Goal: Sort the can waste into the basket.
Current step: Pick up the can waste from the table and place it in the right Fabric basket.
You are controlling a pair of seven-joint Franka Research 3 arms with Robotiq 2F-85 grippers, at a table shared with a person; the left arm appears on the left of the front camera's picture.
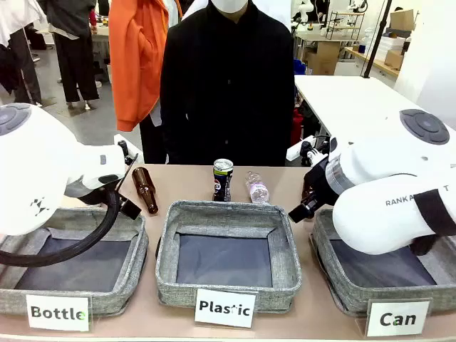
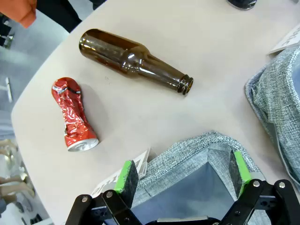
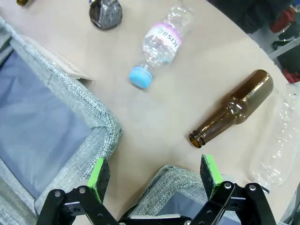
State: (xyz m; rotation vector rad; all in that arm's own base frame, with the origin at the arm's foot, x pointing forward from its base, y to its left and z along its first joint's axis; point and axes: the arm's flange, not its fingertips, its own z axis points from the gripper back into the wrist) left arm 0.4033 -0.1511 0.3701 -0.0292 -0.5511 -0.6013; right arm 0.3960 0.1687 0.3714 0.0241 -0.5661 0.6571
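The left hand [image 2: 183, 171] and right hand [image 3: 154, 171] hang released, empty, ready to pick. The red can [image 2: 72, 115] lies mid-left on the desk [image 2: 211, 56]; the dark can [image 1: 223, 179] stands centre, both outside the lower-right basket [image 1: 331, 274].

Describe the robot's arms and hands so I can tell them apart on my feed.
Both arms are bulky, rounded white shells with grey round joint caps. The left arm trails a thick black cable; the right arm carries dark lettering and a black band. The left hand and right hand match: black linkage fingers, green pads.
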